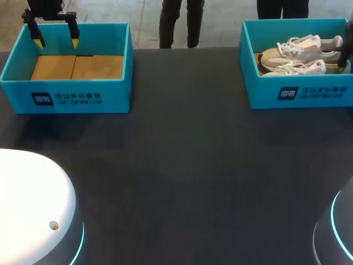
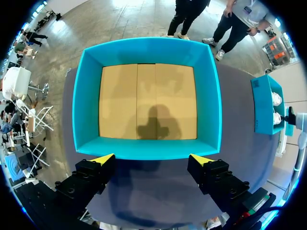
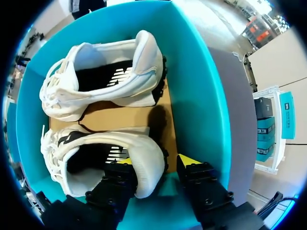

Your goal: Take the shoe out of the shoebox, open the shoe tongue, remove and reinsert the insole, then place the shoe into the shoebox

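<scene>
Right shoebox: the teal right shoebox (image 1: 309,95) stands at the far right of the dark table (image 1: 187,165).
Shoes: 2 white lace-up shoes stand upright inside it on its cardboard floor, heels toward the right arm. The nearer shoe (image 3: 144,160) sits just beside the second shoe (image 3: 120,67).
Right gripper: the right gripper (image 3: 156,162) is low inside that box, fingers parted. The nearer shoe's heel sits between them, 1 yellow tip at the shoe's opening, the other outside the heel with a gap showing; it grips nothing.
Left shoebox: the teal left shoebox (image 1: 71,98) stands at the far left, well apart, showing its brown floor (image 1: 77,67).
Left gripper: the left gripper (image 1: 57,40) hangs above that box's rear wall, fingers wide apart, holding nothing.
</scene>
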Controlling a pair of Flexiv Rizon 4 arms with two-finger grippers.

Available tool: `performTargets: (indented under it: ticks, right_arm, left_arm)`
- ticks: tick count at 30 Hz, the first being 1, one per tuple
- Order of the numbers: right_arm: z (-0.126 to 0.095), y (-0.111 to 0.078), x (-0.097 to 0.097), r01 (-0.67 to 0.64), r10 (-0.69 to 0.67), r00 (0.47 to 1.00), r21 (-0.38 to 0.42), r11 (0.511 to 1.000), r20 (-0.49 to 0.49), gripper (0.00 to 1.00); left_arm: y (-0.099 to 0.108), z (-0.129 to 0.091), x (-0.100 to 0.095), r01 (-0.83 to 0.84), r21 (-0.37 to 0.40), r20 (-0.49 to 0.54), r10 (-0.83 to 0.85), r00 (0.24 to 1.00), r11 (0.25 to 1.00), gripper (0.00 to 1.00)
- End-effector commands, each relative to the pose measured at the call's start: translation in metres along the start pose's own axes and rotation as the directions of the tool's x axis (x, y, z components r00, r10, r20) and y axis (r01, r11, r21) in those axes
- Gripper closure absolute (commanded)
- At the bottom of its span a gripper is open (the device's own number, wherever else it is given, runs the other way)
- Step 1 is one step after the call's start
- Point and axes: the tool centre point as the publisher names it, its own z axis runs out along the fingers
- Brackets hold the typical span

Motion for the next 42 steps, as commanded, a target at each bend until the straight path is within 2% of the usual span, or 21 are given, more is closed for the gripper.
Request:
performTargets:
  ticks: [1, 10, 13, 15, 16, 17, 25, 30, 34, 42]
  right_arm:
    - [0.01, 0.004, 0.004, 0.006, -0.006, 1.0, 0.009, 1.0, 0.003, 0.54]
    - [0.025, -0.001, 0.01, 0.015, -0.015, 1.0, 0.047, 0.999, 0.005, 0.54]
    - [0.028, -0.001, 0.011, 0.018, -0.018, 1.0, 0.058, 0.998, 0.01, 0.57]
    - [0.029, -0.002, 0.011, 0.019, -0.02, 1.0, 0.063, 0.998, 0.02, 0.72]
    - [0.029, -0.002, 0.011, 0.019, -0.021, 1.0, 0.063, 0.998, 0.021, 0.89]
    - [0.028, -0.002, 0.011, 0.019, -0.021, 0.999, 0.066, 0.998, 0.029, 1.0]
    - [0.018, -0.004, 0.01, -0.007, 0.002, 0.998, 0.078, 0.997, 0.062, 1.0]
    - [0.003, -0.006, 0.006, -0.022, 0.017, 0.997, 0.08, 0.997, 0.069, 1.0]
    - [-0.019, -0.005, 0.001, -0.046, 0.043, 0.998, 0.081, 0.996, 0.042, 1.0]
    - [-0.071, -0.001, -0.007, -0.081, 0.075, 0.994, 0.068, 0.994, 0.078, 1.0]
  left_arm:
    - [0.0, 0.0, 0.0, 0.0, 0.0, 0.0, 0.0, 1.0, 1.0, 0.0]
    - [0.0, 0.0, 0.0, 0.0, 0.0, 0.0, 0.0, 1.0, 1.0, 0.0]
    - [0.0, 0.0, 0.0, 0.0, 0.0, 0.0, 0.0, 1.0, 1.0, 0.0]
    - [0.0, 0.0, 0.0, 0.0, 0.0, 0.0, 0.0, 1.0, 1.0, 0.0]
    - [0.0, 0.0, 0.0, 0.0, 0.0, 0.0, 0.0, 1.0, 1.0, 0.0]
    - [0.0, 0.0, 0.0, 0.0, 0.0, 0.0, 0.0, 1.0, 1.0, 0.0]
    - [0.0, 0.0, 0.0, 0.0, 0.0, 0.0, 0.0, 1.0, 1.0, 0.0]
    - [0.0, 0.0, 0.0, 0.0, 0.0, 0.0, 0.0, 1.0, 1.0, 0.0]
    - [0.0, 0.0, 0.0, 0.0, 0.0, 0.0, 0.0, 1.0, 1.0, 0.0]
    - [0.0, 0.0, 0.0, 0.0, 0.0, 0.0, 0.0, 1.0, 1.0, 0.0]
